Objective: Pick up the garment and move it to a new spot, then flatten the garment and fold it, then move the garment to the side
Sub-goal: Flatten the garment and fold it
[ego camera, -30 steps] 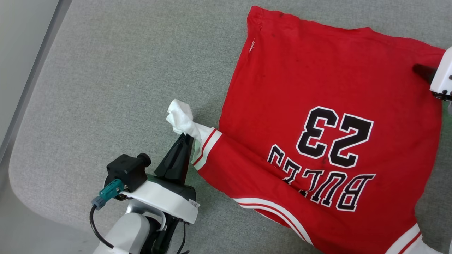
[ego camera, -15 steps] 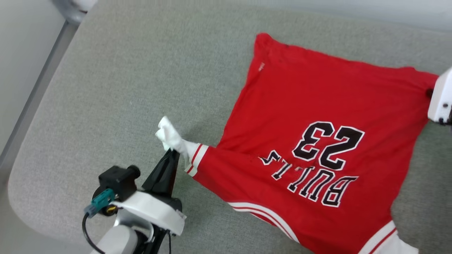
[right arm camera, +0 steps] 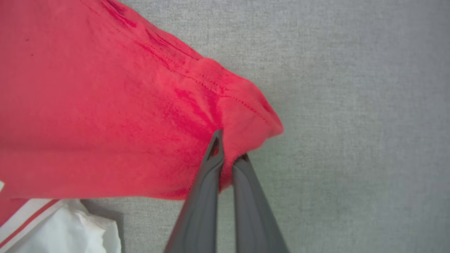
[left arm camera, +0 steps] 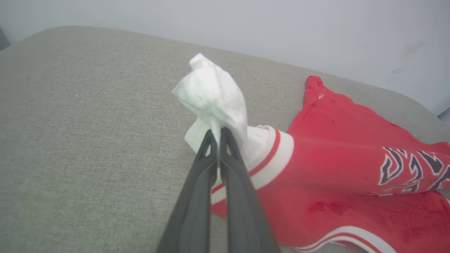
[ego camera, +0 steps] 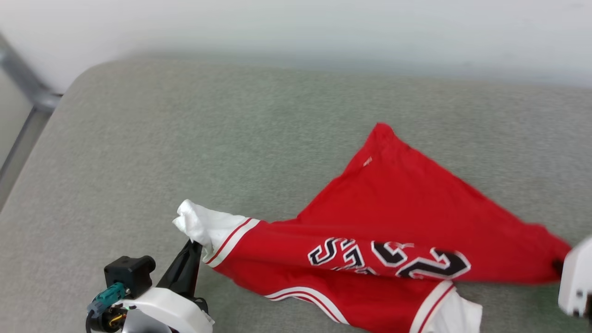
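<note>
The garment (ego camera: pixel 397 217) is a red T-shirt with white sleeves and black lettering, partly lifted off the grey cushion and stretched between both grippers. My left gripper (ego camera: pixel 194 245) at the lower left is shut on its bunched white sleeve (left arm camera: pixel 214 95), pinched between the dark fingers (left arm camera: pixel 197 196). At the right edge my right gripper (ego camera: pixel 558 267) is shut on a red corner of the garment (right arm camera: pixel 242 116); the cloth wraps around its fingertips (right arm camera: pixel 214 147). The other white sleeve (ego camera: pixel 455 314) hangs low at the front.
A grey fabric cushion (ego camera: pixel 185 138) spreads under everything, with a rounded left edge and wide bare room to the left and behind the garment. A pale wall (ego camera: pixel 296 23) rises behind it. A metal frame bar (ego camera: pixel 23 88) stands at the far left.
The head camera has tilted up, so the wall now shows. My right gripper has shut on the red corner. The shirt, flat before, is now raised and folding over along its lettering.
</note>
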Tool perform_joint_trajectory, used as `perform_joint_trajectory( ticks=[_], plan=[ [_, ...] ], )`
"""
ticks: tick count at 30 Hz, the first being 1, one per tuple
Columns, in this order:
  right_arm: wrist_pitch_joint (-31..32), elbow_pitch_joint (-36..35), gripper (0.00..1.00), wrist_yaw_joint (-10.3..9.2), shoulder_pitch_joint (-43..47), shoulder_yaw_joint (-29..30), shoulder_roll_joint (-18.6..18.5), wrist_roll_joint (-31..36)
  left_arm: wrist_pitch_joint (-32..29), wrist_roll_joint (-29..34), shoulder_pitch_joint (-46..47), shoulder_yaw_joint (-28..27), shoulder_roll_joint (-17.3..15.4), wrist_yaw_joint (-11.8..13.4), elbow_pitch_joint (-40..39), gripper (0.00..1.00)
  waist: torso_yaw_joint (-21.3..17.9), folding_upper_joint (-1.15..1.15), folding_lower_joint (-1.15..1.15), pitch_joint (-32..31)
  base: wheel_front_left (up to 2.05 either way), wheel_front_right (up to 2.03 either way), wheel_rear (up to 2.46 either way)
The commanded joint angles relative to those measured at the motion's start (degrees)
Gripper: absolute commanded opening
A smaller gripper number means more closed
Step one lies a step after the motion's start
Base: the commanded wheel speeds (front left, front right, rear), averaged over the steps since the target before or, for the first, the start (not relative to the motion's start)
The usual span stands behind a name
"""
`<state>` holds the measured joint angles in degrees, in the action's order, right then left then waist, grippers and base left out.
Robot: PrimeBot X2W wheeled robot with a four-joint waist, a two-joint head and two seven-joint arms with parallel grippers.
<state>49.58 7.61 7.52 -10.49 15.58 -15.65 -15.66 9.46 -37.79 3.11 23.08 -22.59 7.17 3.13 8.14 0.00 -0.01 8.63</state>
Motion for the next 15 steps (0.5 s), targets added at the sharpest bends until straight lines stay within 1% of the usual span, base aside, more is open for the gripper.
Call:
perform_joint_trajectory(
  ticks=[1, 6, 9, 11, 12, 13, 15],
  plan=[
    [0.63, -2.43, 0.0, -0.06, 3.58, 0.91, 1.14, -0.02, -0.28, -0.13, -0.72, -0.47, -0.57, 0.46, -0.46, 0.0, -2.85, 0.0, 0.01, -1.86, 0.0, 0.0, 0.0],
    [2.28, -10.43, 0.0, -0.05, 14.85, 2.87, 7.09, -0.06, -1.06, -0.72, -2.29, -1.15, -1.6, 1.54, -1.21, 0.0, -5.77, 0.0, 0.01, -2.4, 0.0, 0.0, 0.0],
    [2.25, -12.79, 0.0, -0.06, 20.28, 3.43, 10.26, -0.5, -1.28, -0.64, -2.52, -1.23, -1.67, 2.07, -1.54, 0.0, -6.74, 0.0, 0.01, -2.67, 0.0, 0.0, 0.0],
    [1.49, -13.21, 0.0, -0.06, 22.54, 3.28, 11.67, -1.27, -1.62, -0.59, -2.54, -1.21, -1.87, 2.34, -1.69, 0.0, -7.13, 0.0, 0.01, -2.73, 0.0, 0.0, 0.0],
    [0.62, -13.12, 0.16, -0.06, 23.21, 3.21, 12.07, -1.83, -1.59, -0.51, -2.47, -1.22, -1.99, 2.41, -1.86, 0.0, -7.32, 0.0, 0.01, -2.69, 0.0, 0.0, 0.0],
    [-0.42, -12.8, 1.0, -0.06, 23.73, 3.3, 12.32, -2.17, -1.73, -0.4, -2.42, -1.15, -2.07, 2.54, -1.93, 0.0, -7.46, 0.0, 0.01, -2.67, 0.0, 0.0, 0.0],
    [-4.24, -12.46, 1.0, -0.06, 24.03, 3.42, 12.66, -2.86, -1.95, -0.37, -2.36, -0.99, -2.16, 2.56, -2.14, 0.0, -7.6, 0.0, 0.01, -2.66, 0.0, 0.0, 0.0]
  ],
)
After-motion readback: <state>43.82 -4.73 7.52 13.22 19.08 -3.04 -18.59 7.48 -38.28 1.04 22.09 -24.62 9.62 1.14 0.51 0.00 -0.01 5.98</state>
